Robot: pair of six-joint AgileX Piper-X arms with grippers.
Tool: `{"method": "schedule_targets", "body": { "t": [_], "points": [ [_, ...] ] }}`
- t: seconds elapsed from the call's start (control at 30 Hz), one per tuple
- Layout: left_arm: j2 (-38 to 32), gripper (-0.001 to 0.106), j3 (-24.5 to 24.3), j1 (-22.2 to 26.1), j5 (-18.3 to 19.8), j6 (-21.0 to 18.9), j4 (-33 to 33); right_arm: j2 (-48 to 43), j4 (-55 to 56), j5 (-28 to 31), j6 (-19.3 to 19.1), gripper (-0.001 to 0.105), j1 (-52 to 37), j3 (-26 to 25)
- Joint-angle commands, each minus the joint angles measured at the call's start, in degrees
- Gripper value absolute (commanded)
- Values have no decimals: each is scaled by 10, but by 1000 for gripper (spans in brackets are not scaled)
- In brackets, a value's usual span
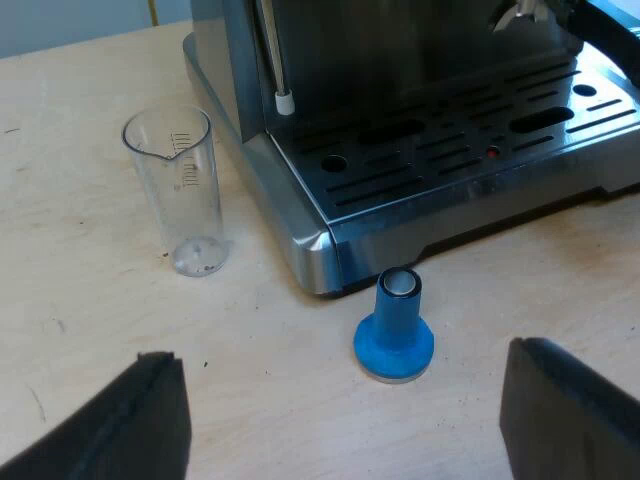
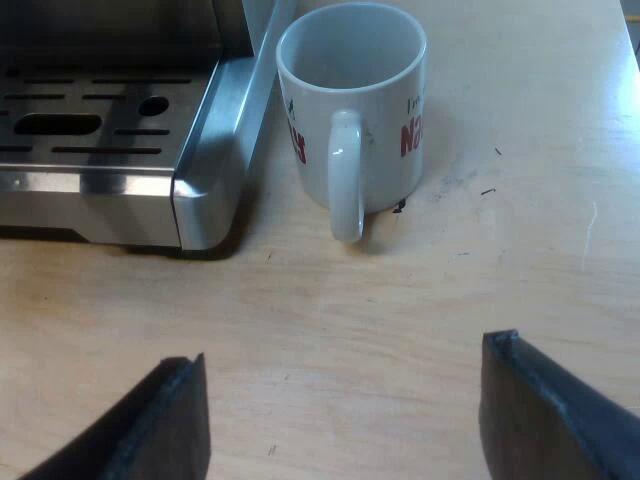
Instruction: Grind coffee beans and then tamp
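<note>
Pale wooden bench (image 1: pixel 60 300) under everything. Steel espresso machine (image 1: pixel 400 140) standing on it, slotted drip tray at the front, thin steam pipe (image 1: pixel 272 50) with a white tip hanging by the tray's corner. White mug (image 2: pixel 350 110) with red lettering upright just beside the machine's other front corner, handle turned toward the right jaws. Clear measuring glass (image 1: pixel 180 190) upright near the machine's side, apart from it. Blue tamper (image 1: pixel 394 330) standing base down on the bench, just off the machine's front corner. Left jaws spread wide, gripping nothing, tamper ahead between them. Right jaws likewise spread wide, gripping nothing, mug ahead.
</note>
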Motion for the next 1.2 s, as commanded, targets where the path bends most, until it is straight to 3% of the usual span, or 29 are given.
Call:
{"method": "schedule_targets", "body": {
  "t": [0.03, 0.7, 0.77, 0.83, 1.2],
  "points": [
    [-24, 66, -2, -1, 0, 3, -6, -25, -8, 0, -2, 59, -3, -3],
    [-24, 66, -2, -1, 0, -2, -6, -25, -8, 0, 3, 59, -3, -3],
    [-24, 66, -2, -1, -1, -13, -6, -25, -8, -1, 19, 59, -3, -3],
    [-21, 66, -4, -1, -1, -25, -6, -25, -8, -1, 46, 59, -3, -10],
    [36, 66, -44, -8, 1, -36, -1, 10, 68, 25, 55, 59, 1, -82]
  ]
}}
